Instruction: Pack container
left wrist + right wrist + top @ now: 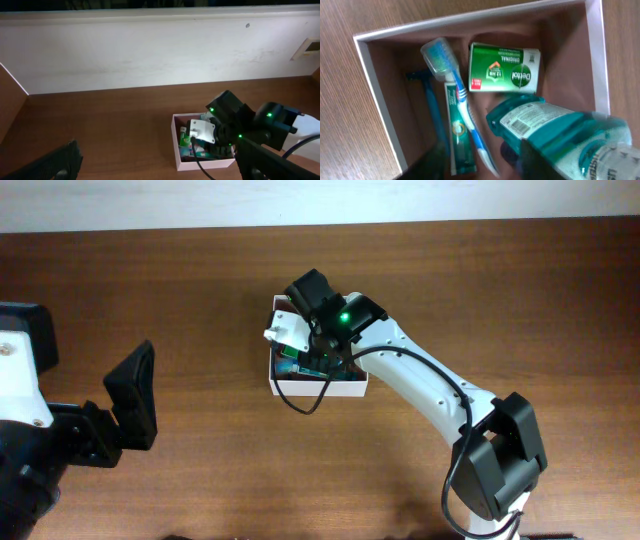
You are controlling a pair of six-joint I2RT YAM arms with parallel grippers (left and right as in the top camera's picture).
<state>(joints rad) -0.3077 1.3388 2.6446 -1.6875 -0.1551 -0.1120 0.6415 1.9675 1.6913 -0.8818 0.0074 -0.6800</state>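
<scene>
The container (pixel 320 391), a shallow white-walled box with a pinkish-brown inside, sits at the table's middle. It also shows in the left wrist view (pixel 176 145) and the right wrist view (pixel 375 95). In it lie a green soap packet (pixel 505 67), a blue-and-white toothbrush (pixel 460 100), a green toothpaste tube (pixel 457 135) and a blue razor (pixel 432 110). A teal mouthwash bottle (pixel 560 135) lies tilted at the box's right side, partly under one finger. My right gripper (pixel 482 167) hangs over the box (pixel 318 360), fingers spread. My left gripper (pixel 130 405) is open and empty, far left.
Brown wooden table (pixel 200 290) all round the box. A white wall (pixel 150 50) runs along the table's far edge. The right arm's cable (pixel 310 405) loops over the box's front wall.
</scene>
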